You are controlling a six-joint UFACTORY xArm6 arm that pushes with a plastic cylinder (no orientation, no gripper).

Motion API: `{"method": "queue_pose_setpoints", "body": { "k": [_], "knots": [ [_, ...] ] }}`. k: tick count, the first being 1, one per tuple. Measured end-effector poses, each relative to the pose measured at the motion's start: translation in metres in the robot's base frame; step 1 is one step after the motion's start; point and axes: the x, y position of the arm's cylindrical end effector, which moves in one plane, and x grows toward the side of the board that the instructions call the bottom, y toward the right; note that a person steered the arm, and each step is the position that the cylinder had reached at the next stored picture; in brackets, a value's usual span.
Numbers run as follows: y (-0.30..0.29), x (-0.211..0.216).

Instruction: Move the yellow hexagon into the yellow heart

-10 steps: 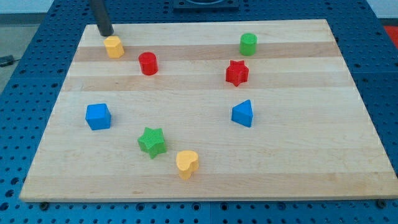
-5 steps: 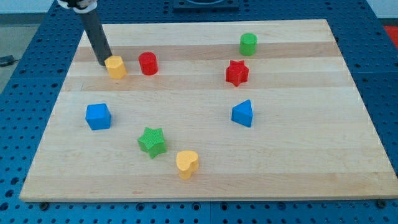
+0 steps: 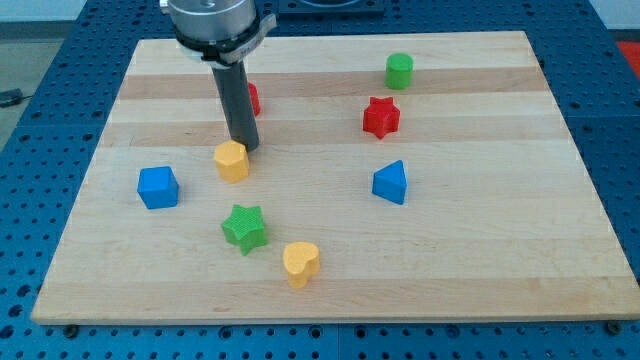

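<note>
The yellow hexagon (image 3: 231,160) sits left of the board's middle. My tip (image 3: 245,147) touches its upper right side, and the dark rod rises from there toward the view's top. The yellow heart (image 3: 300,263) lies near the view's bottom, below and right of the hexagon. The green star (image 3: 244,227) lies between them, just left of the straight line from hexagon to heart.
A blue cube (image 3: 158,187) is at the left. A red cylinder (image 3: 252,98) is partly hidden behind the rod. A red star (image 3: 381,117), a green cylinder (image 3: 399,70) and a blue triangle (image 3: 391,182) lie on the right half of the wooden board (image 3: 500,250).
My tip has pushed the yellow hexagon from the top left corner down and to the right, past the red cylinder, toward the board's middle. The red cylinder has shifted slightly to the right; the other blocks have not moved.
</note>
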Motion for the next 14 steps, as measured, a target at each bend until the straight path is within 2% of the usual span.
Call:
{"method": "queue_pose_setpoints", "body": {
  "k": [4, 5, 7, 9, 12, 14],
  "knots": [
    [-0.073, 0.017],
    [-0.059, 0.027],
    [0.006, 0.030],
    [-0.002, 0.046],
    [0.044, 0.052],
    [0.031, 0.060]
  ]
}}
